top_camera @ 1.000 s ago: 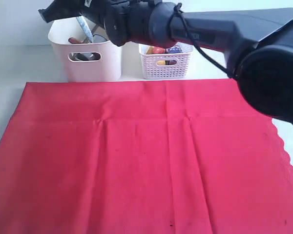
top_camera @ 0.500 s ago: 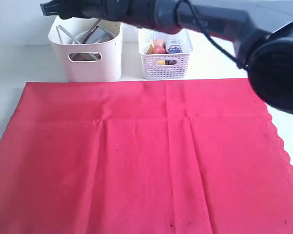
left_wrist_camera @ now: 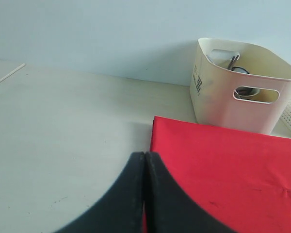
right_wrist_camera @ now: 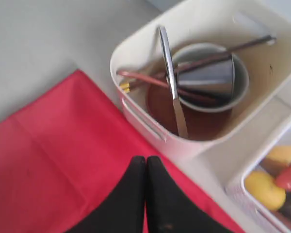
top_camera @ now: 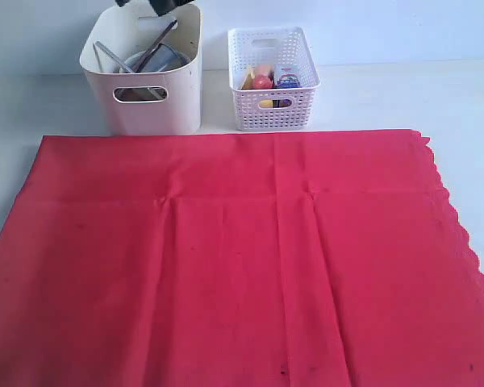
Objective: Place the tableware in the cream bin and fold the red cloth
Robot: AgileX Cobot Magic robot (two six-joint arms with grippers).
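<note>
The cream bin [top_camera: 149, 109] stands at the back left and holds the tableware. Inside it are a brown plate [right_wrist_camera: 203, 125], a white bowl [right_wrist_camera: 196, 47], a steel cup [right_wrist_camera: 211, 77], a steel knife [right_wrist_camera: 170, 82] leaning on the wall, dark chopsticks [right_wrist_camera: 247, 43] and a wooden spoon [right_wrist_camera: 138, 76]. The red cloth [top_camera: 226, 258] lies spread flat in front, its scalloped edge on the right. My right gripper [right_wrist_camera: 146, 160] is shut and empty, high over the cloth just in front of the bin. My left gripper [left_wrist_camera: 144, 155] is shut and empty off the cloth's [left_wrist_camera: 223, 170] front left.
A white lattice basket [top_camera: 273, 81] with a lemon [right_wrist_camera: 264, 189] and other food stands right of the bin. Bare pale table [left_wrist_camera: 63, 136] runs left of the cloth. A dark part of the right arm [top_camera: 157, 4] shows at the top edge.
The right arm, which reached across over the bin, has moved almost out of the exterior view. The knife it held now rests in the bin, and its jaws have shut.
</note>
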